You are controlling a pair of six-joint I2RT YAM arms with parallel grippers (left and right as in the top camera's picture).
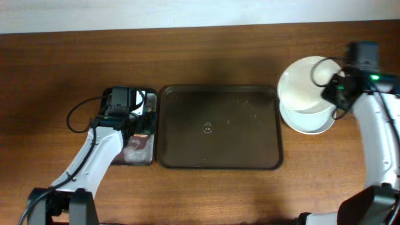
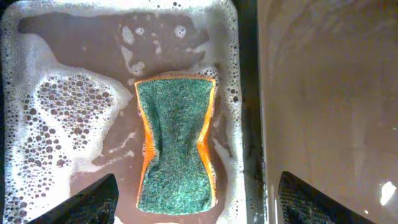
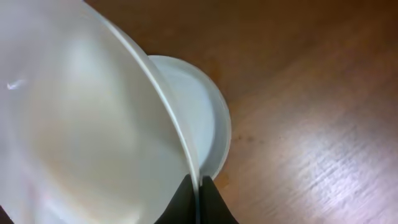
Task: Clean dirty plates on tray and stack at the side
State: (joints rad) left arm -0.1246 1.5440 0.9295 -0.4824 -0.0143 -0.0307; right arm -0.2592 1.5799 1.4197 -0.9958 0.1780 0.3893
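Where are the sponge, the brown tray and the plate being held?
sponge [image 2: 177, 143]: left wrist view, green scrubbing face.
brown tray [image 1: 187, 137]: overhead view, bare floor.
held plate [image 3: 81, 124]: right wrist view, broad white face.

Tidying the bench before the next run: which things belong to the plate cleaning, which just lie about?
Job: plate in right claw, plate below it, brown tray, sponge, soapy black tray.
Lying about: nothing seen; only the table itself.

Overhead: straight down, far. Left wrist: close above sponge [image 2: 177, 143]. Right wrist: close beside plates [image 3: 81, 112].
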